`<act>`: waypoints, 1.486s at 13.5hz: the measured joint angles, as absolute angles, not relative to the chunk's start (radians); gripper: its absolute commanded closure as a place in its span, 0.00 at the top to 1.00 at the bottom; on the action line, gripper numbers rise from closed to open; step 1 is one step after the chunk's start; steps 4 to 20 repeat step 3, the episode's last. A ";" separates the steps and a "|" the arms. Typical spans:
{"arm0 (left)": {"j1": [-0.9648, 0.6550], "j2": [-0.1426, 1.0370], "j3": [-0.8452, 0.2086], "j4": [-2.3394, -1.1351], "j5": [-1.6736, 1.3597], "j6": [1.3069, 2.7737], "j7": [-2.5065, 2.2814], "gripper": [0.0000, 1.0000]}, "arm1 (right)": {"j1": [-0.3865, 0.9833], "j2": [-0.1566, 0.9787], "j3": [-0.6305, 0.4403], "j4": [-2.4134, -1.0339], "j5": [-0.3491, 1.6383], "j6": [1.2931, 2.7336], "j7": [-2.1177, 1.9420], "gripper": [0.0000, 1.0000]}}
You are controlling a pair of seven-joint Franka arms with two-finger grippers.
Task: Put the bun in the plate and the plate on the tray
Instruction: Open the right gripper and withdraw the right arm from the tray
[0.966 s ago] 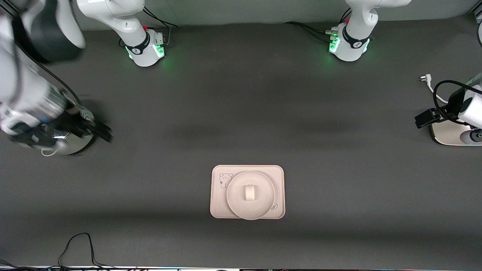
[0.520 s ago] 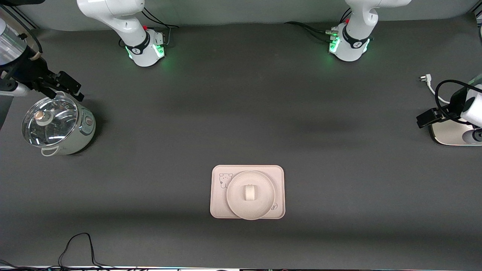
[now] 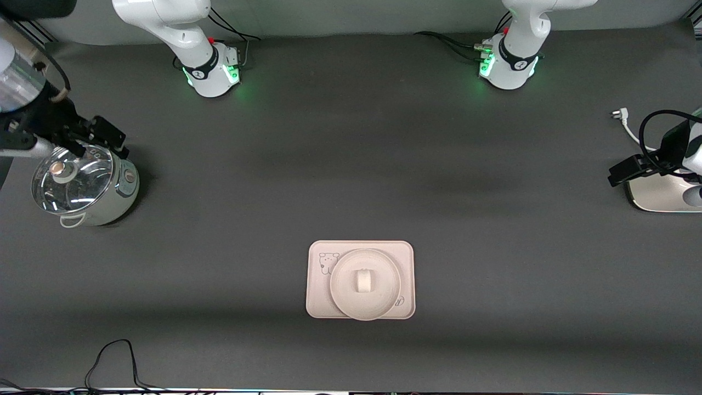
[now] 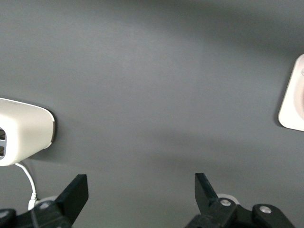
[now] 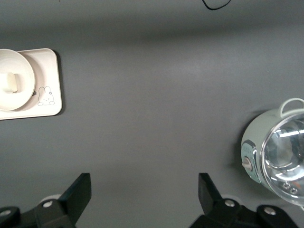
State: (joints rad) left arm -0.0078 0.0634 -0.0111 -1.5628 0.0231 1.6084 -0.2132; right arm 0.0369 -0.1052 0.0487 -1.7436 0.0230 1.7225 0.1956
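The off-white bun [image 3: 362, 280] lies in the middle of the round cream plate [image 3: 385, 292]. The plate rests on the rectangular tray [image 3: 318, 305], whose cartoon animal shows at one corner. My right gripper [image 3: 96, 141] is open and empty, up in the air over the edge of a lidded pot at the right arm's end of the table. Its wrist view shows the open fingers [image 5: 78, 190], the bun [image 5: 9, 83], the plate [image 5: 23, 66] and the tray [image 5: 47, 102]. My left gripper [image 3: 625, 171] is open and empty at the left arm's end; its wrist view shows the tray's corner [image 4: 292, 107].
A pale green pot with a glass lid [image 3: 82, 186] stands at the right arm's end, also in the right wrist view [image 5: 278, 154]. A white appliance [image 3: 655, 195] with a cable and plug [image 3: 622, 118] sits at the left arm's end. A black cable [image 3: 115, 362] lies near the front edge.
My right arm has swung up and back to the edge of the pot, uncovering its lid. The left gripper has barely shifted. Bun, plate and tray have not moved.
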 measured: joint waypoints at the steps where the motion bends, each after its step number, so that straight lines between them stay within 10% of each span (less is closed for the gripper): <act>1: -0.012 0.054 -0.016 -1.562 0.021 1.601 -0.213 1.00 | 0.025 -0.086 0.072 -1.731 0.023 1.721 0.192 1.00; 20: -0.017 0.043 -0.019 -1.562 0.021 1.593 -0.213 1.00 | 0.012 -0.066 0.123 -1.724 0.023 1.717 0.191 1.00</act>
